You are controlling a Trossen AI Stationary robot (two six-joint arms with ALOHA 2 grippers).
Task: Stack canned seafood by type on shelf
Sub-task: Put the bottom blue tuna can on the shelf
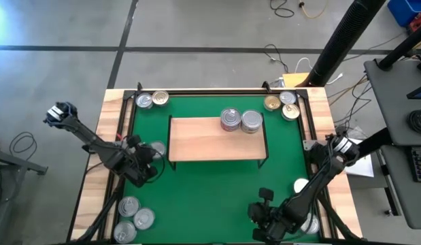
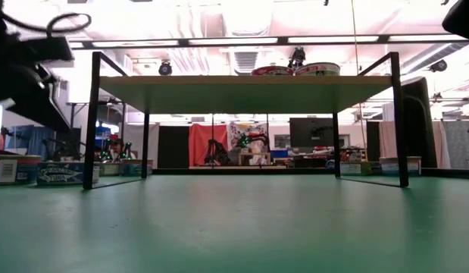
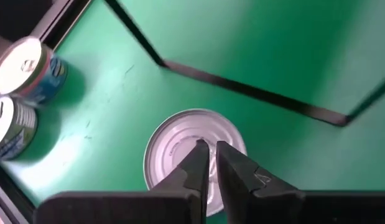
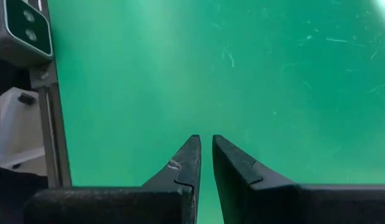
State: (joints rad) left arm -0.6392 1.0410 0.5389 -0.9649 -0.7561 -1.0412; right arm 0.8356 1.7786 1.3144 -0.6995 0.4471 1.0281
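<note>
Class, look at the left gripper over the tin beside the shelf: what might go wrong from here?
1. The left gripper is shut above the tin's lid, not around its sides, so a lift would likely come up empty.
2. Pressing down could push the tin against the shelf leg close by.
3. The two stacks sit at the shelf's back edge; a knock may tip them.

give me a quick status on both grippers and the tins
Left gripper shut above a silver tin beside the shelf, not gripping. Right gripper shut, empty, over the mat. Two stacks shelved. Nothing blocking.
</note>
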